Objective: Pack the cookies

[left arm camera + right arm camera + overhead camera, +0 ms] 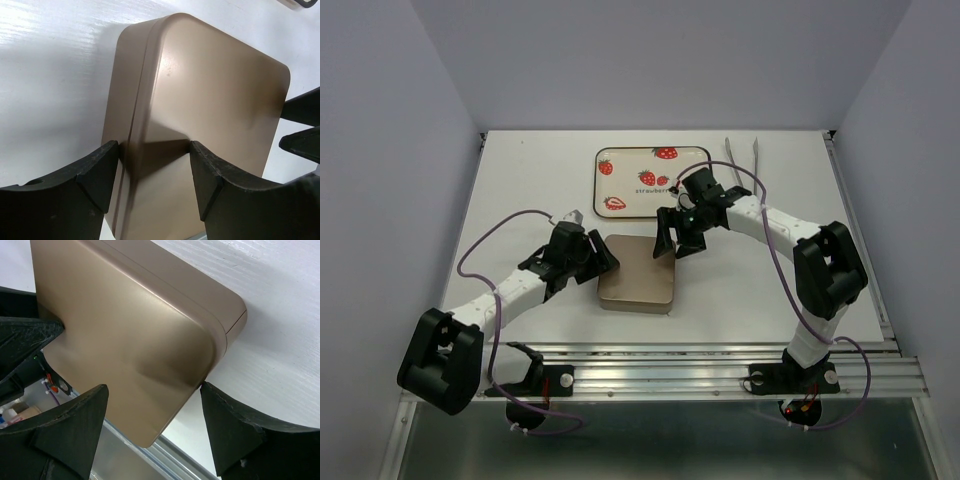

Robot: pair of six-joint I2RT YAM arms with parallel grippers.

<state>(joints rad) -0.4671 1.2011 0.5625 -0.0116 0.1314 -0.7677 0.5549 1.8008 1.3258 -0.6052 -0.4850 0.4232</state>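
Observation:
The cookies are out of view. A closed gold metal tin (pixel 638 275) (pixel 200 100) (pixel 130 330) lies at the table's middle. My left gripper (pixel 603 258) (pixel 152 165) straddles the tin's left edge: one finger (pixel 100 170) rests against the side wall and the other on the lid. Whether they clamp it is unclear. My right gripper (pixel 675 240) (pixel 152 405) stands open over the tin's far right corner, with one fingertip (pixel 215 400) touching that corner.
A white tray (pixel 630 165) printed with red strawberries lies behind the tin, partly under the right arm. Metal tongs (pixel 742 165) lie at the back right. A metal rail (pixel 700 350) runs along the near table edge.

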